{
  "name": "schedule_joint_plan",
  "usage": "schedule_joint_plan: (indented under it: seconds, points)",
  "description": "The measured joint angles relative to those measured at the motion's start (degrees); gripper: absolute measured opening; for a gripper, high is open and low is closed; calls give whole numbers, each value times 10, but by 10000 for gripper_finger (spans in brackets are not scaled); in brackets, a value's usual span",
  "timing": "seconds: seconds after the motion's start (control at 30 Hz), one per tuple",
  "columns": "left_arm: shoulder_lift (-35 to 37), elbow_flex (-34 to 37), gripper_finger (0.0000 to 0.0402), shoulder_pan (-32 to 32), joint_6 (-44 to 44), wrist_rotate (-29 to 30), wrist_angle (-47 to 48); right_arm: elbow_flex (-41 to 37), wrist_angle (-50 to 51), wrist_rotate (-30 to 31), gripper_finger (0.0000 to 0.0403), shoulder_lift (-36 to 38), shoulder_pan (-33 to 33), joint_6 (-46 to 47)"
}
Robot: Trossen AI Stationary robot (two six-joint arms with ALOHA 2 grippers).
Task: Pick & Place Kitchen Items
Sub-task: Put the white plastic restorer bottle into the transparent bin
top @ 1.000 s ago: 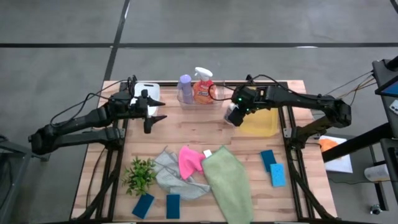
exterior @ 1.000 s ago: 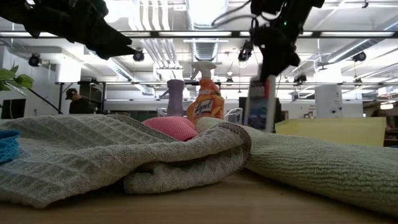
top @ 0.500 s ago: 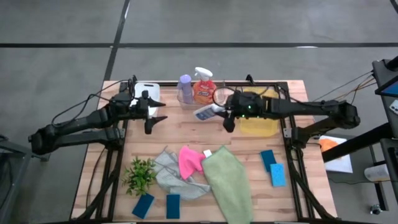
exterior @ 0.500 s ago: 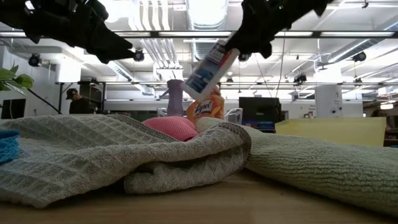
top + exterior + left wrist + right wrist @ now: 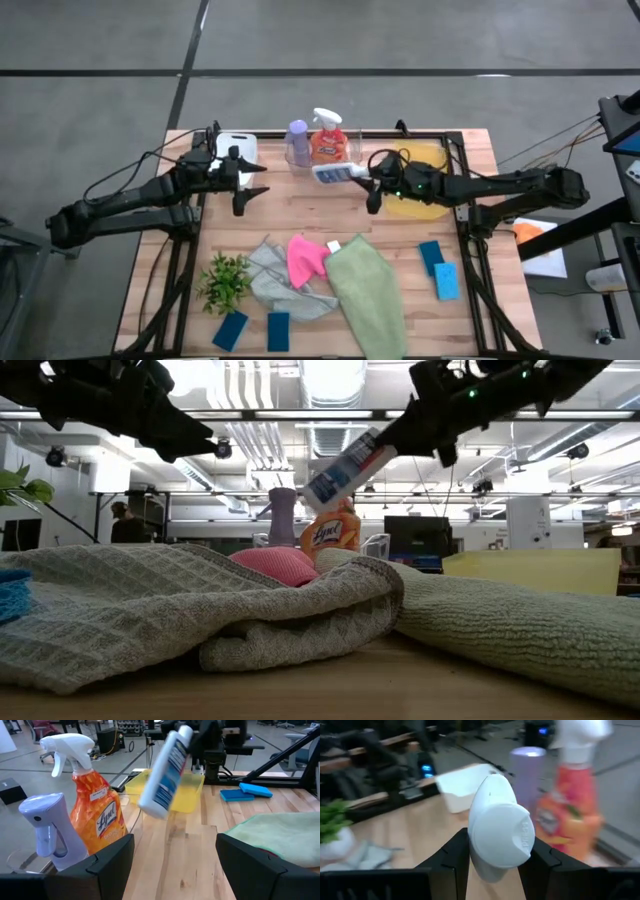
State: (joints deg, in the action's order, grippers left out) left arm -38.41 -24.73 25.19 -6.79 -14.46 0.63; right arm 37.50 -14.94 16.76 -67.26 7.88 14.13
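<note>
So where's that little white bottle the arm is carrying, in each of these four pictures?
High view: small white bottle lies sideways, mid-table, held by the right gripper.
Low view: tilted in the air, upper middle.
Left wrist view: tilted, centre top.
Right wrist view: centre, cap end first.
Shared landmark: orange spray bottle, just beside it.

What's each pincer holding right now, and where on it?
Right pincer holds the white bottle at its cap end, tilted above the table. Left pincer holds nothing.

Lab: ceiling ducts [image 5: 320,400], workbenches.
</note>
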Motion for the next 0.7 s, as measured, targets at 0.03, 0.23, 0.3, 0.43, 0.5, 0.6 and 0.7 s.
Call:
schedule_joint_plan:
  seconds: [0.03, 0.23, 0.3, 0.43, 0.5, 0.6, 0.7]
  points:
    - [0, 0, 287, 0, 0, 0, 0, 11, 32, 16, 122, 11, 2, 0]
    - [0, 0, 287, 0, 0, 0, -1, 102, 228, 100, 122, 42, 31, -2]
    - [0, 0, 287, 0, 2, -2, -4, 131, 272, 111, 122, 35, 48, -2]
    - [0, -1, 287, 0, 9, -2, -9, 181, 323, 113, 122, 0, 87, 1]
    - [1, -1, 287, 0, 9, -2, -9, 203, 340, 113, 122, -25, 107, -2]
    - [1, -1, 287, 0, 9, -2, -9, 235, 362, 106, 122, -63, 131, -7]
    - [1, -1, 287, 0, 9, -2, -9, 268, 388, 90, 122, -102, 152, -11]
